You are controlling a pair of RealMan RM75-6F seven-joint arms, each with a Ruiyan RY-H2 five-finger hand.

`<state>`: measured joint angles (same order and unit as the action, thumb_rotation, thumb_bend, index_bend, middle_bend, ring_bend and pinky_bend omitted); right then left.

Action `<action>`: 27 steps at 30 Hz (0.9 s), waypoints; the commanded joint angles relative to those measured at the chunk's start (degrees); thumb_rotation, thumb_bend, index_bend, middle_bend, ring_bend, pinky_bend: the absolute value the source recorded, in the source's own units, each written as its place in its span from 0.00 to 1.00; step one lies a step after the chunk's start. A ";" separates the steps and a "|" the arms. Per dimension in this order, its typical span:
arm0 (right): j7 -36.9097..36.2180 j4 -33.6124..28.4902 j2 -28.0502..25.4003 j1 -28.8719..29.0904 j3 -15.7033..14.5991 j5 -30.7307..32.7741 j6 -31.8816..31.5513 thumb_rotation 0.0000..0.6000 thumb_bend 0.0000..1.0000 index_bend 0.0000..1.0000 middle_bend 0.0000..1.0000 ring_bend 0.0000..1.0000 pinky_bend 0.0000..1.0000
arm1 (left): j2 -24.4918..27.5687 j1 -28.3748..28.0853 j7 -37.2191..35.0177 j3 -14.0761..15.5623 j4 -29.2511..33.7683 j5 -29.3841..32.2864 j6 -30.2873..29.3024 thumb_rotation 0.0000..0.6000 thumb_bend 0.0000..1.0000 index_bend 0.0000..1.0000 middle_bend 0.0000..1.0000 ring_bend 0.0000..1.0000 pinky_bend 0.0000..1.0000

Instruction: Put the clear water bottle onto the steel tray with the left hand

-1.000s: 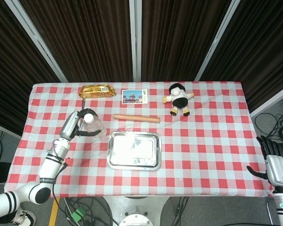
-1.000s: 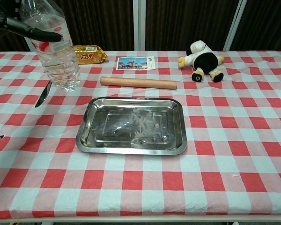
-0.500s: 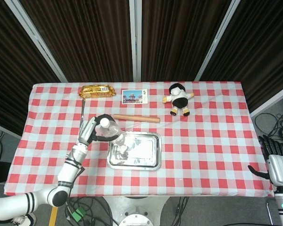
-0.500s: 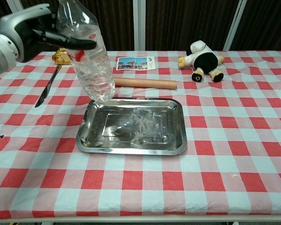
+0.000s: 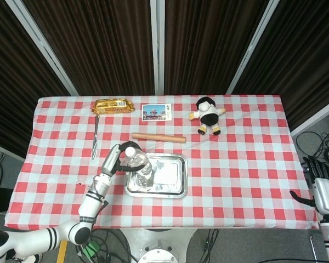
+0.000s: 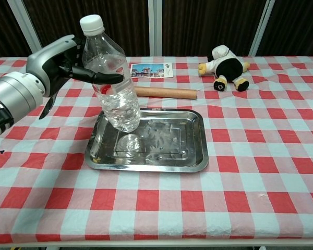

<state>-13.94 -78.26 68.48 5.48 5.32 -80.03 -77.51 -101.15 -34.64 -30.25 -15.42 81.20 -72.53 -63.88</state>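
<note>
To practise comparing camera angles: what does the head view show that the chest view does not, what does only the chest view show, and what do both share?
Only the head view shows the right hand at the table's right edge, the whole knife and the snack packet. Only the chest view shows the bottle's base held clear above the tray floor. Both show the left hand gripping the bottle over the tray, the rolling pin, the postcard and the plush toy.

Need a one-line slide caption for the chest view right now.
Left hand holds the clear water bottle tilted just above the steel tray.
</note>
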 commanded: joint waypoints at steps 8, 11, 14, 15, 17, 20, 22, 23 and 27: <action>0.09 -0.20 -0.11 0.28 0.15 0.56 0.89 1.00 0.10 0.06 0.03 0.00 0.00 | -2.55 1.14 -1.88 1.62 -3.35 -1.50 -0.50 1.00 0.22 0.59 0.63 0.50 0.53; 0.21 -0.30 -0.13 0.32 0.16 0.69 1.06 1.00 0.10 0.06 0.03 0.00 0.00 | -2.97 1.51 -2.52 1.99 -4.07 -2.38 -1.12 1.00 0.22 0.59 0.62 0.49 0.52; 0.25 -0.20 -0.05 0.37 0.11 0.71 1.24 1.00 0.10 0.06 0.03 0.00 0.00 | -3.36 1.92 -3.40 2.37 -4.87 -2.80 -1.32 1.00 0.21 0.59 0.62 0.49 0.52; 0.27 -0.16 0.00 0.40 0.07 0.72 1.35 1.00 0.10 0.06 0.03 0.00 0.00 | -3.50 2.08 -3.76 2.49 -5.14 -2.78 -1.21 1.00 0.21 0.58 0.62 0.49 0.52; 0.37 -0.08 0.07 0.42 0.01 0.71 1.44 1.00 0.10 0.06 0.03 0.00 0.00 | -3.67 2.28 -4.12 2.64 -5.55 -2.87 -1.18 1.00 0.21 0.58 0.61 0.49 0.52; 0.56 -0.03 0.17 0.45 0.03 0.77 1.47 1.00 0.10 0.06 0.03 0.00 0.00 | -3.91 2.44 -4.68 2.77 -6.10 -3.12 -1.03 1.00 0.21 0.58 0.61 0.48 0.51; 0.67 -0.05 0.22 0.46 0.07 0.83 1.45 1.00 0.10 0.06 0.03 0.00 0.00 | -3.86 2.48 -5.22 2.90 -6.26 -3.42 -0.79 1.00 0.20 0.56 0.60 0.47 0.50; 0.69 -0.08 0.22 0.46 0.08 0.85 1.46 1.00 0.10 0.06 0.03 0.00 0.00 | -3.77 2.48 -5.58 2.95 -6.27 -3.63 -0.71 1.00 0.18 0.53 0.58 0.46 0.49; 0.69 -0.04 0.26 0.51 -0.02 0.88 1.72 1.00 0.10 0.06 0.03 0.00 0.00 | -3.04 2.37 -8.13 3.42 -6.00 -4.95 0.02 1.00 0.05 0.28 0.38 0.31 0.37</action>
<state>-13.26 -78.31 68.73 5.99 5.31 -79.15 -75.76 -104.52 -32.24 -37.52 -12.18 75.08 -76.97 -64.13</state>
